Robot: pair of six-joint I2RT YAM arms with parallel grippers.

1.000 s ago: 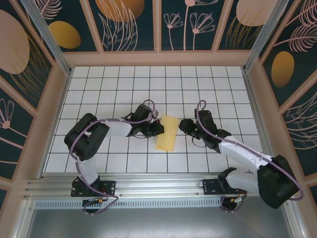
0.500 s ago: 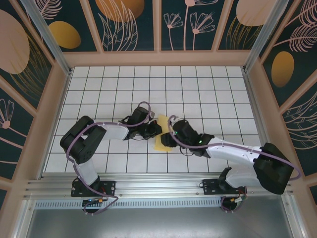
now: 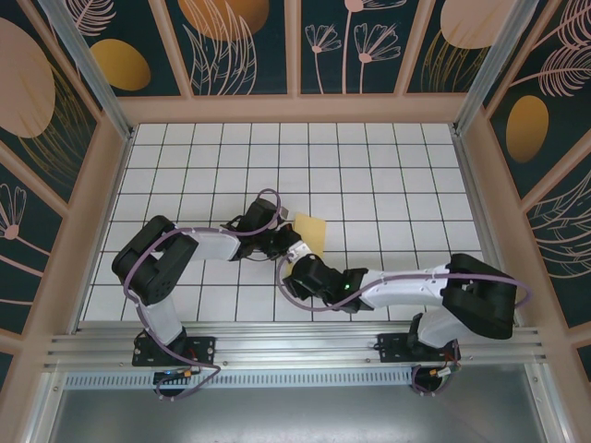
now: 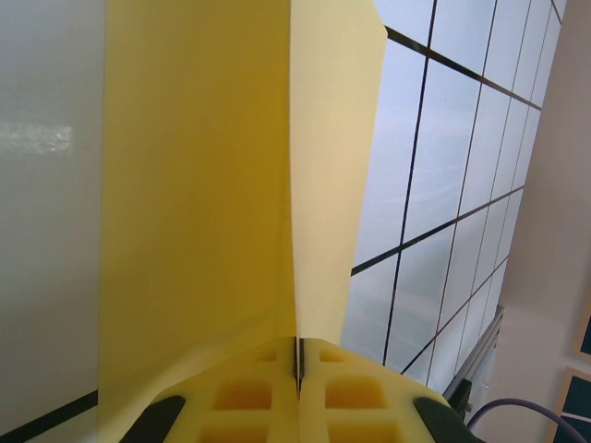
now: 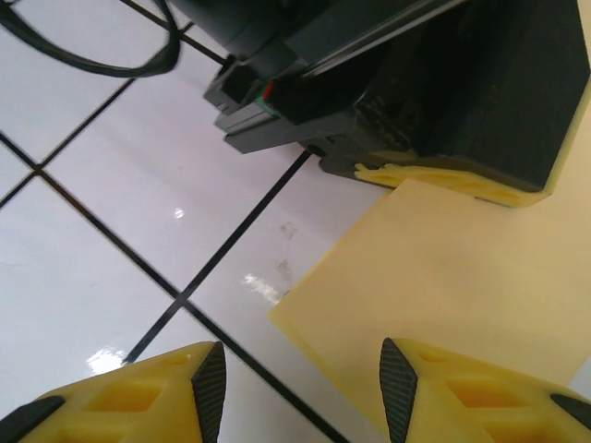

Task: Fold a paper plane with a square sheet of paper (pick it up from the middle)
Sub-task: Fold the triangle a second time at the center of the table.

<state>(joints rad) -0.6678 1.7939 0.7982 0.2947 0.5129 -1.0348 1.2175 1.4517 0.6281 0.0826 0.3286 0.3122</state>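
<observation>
The folded yellow sheet of paper [image 3: 312,231] sits just to the right of the left gripper [image 3: 290,245], one edge caught in that gripper and the rest reaching away from it over the white gridded table [image 3: 185,166]. From the left wrist the sheet [image 4: 212,185] stands up out of the left gripper [image 4: 297,365] with a sharp crease running straight up its middle and a panel falling to either side. The yellow pads [image 4: 249,397] are pressed together on the paper with no gap between them, so this gripper is clamped on the sheet. The right gripper [image 3: 297,270] is just on the near side of the left gripper, low over the tiles, its arm stretched out flat across the table from the right. In its own camera the right gripper [image 5: 300,369] has its fingers spread well apart, with tile and a black grid line showing between them. The near corner of the sheet [image 5: 462,268] lies just ahead of the gap, towards the right-hand finger [image 5: 462,397], and I cannot tell whether that finger touches the paper. Beyond that corner the left gripper [image 5: 434,175] shows as a dark block with its pads on the sheet's far edge, and a dark cable [image 5: 92,55] loops over the tiles to its left.
</observation>
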